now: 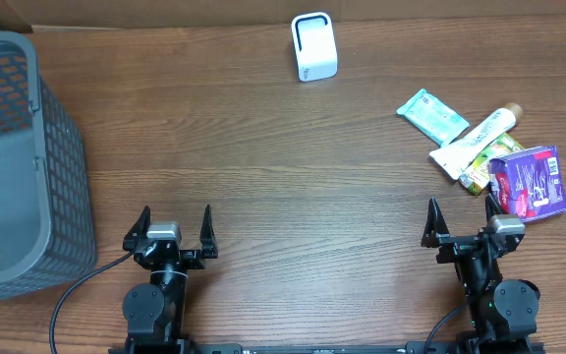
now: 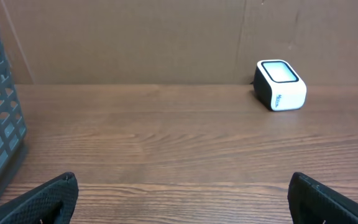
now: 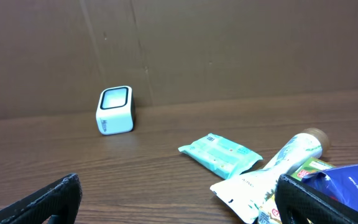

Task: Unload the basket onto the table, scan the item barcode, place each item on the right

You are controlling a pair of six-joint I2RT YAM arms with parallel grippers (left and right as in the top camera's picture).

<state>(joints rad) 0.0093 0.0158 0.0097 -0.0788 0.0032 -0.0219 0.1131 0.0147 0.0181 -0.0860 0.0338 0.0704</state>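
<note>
The left pincer (image 1: 175, 216) and the right pincer (image 1: 462, 211) both have their jaws wide apart, empty, at the near edge. The purple box (image 1: 529, 180) lies just beside the right pincer; the scanner (image 1: 314, 46) stands far, centre.

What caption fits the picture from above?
Left gripper and right gripper, open, face a white scanner between a gray basket and a pile of items.

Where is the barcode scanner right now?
In the overhead view the white scanner stands at the far edge of the table, near its middle, grey basket to its left, packaged items to its right.
</note>
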